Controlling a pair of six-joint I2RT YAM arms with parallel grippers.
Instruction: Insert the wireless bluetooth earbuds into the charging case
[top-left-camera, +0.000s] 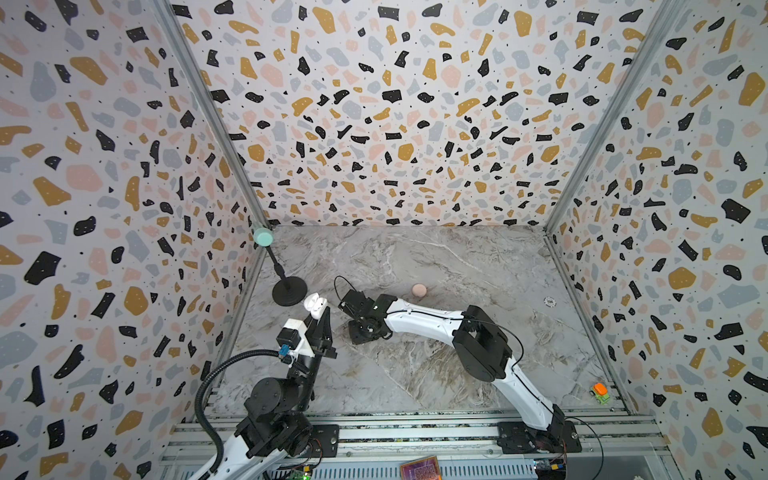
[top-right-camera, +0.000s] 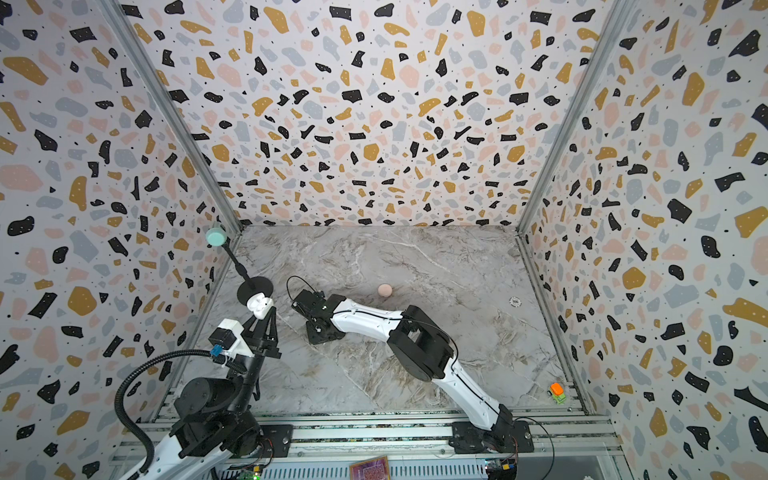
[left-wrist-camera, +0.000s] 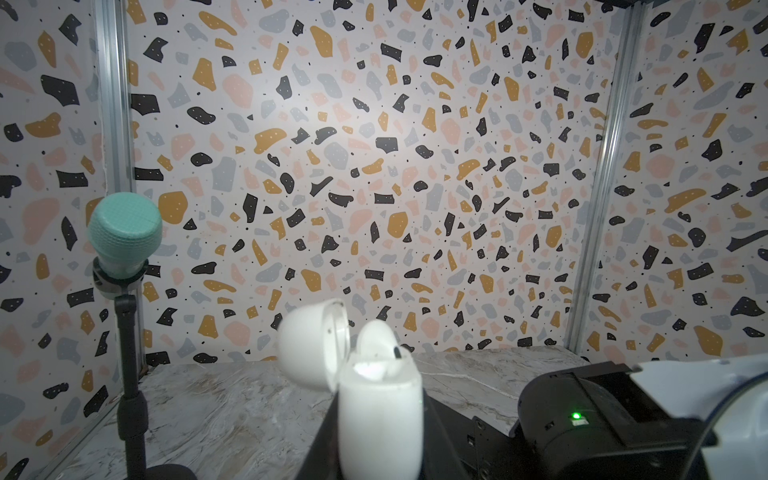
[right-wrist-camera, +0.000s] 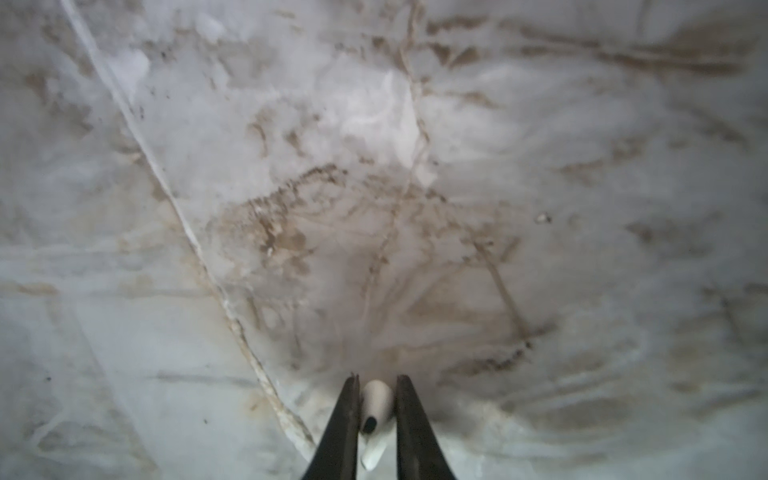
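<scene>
My left gripper (top-left-camera: 319, 315) is shut on a white charging case (left-wrist-camera: 380, 415), held upright above the table's left side. The case's lid (left-wrist-camera: 309, 345) is swung open, and one white earbud (left-wrist-camera: 376, 340) sits in it. In both top views the case (top-right-camera: 259, 305) shows at the fingertips. My right gripper (right-wrist-camera: 376, 386) points straight down at the marble table (right-wrist-camera: 415, 166), just right of the case. Its two dark fingers press both sides of a second white earbud (right-wrist-camera: 377, 399), whose stem points back toward the wrist. From above, the right gripper (top-left-camera: 368, 330) hides this earbud.
A closed round pink case (top-left-camera: 419, 290) lies behind the right arm. A microphone stand with a teal head (top-left-camera: 262, 237) and a black base (top-left-camera: 289, 291) stands close behind the left gripper. A poker chip (top-left-camera: 550, 302) and an orange-green toy car (top-left-camera: 600, 392) lie at the right.
</scene>
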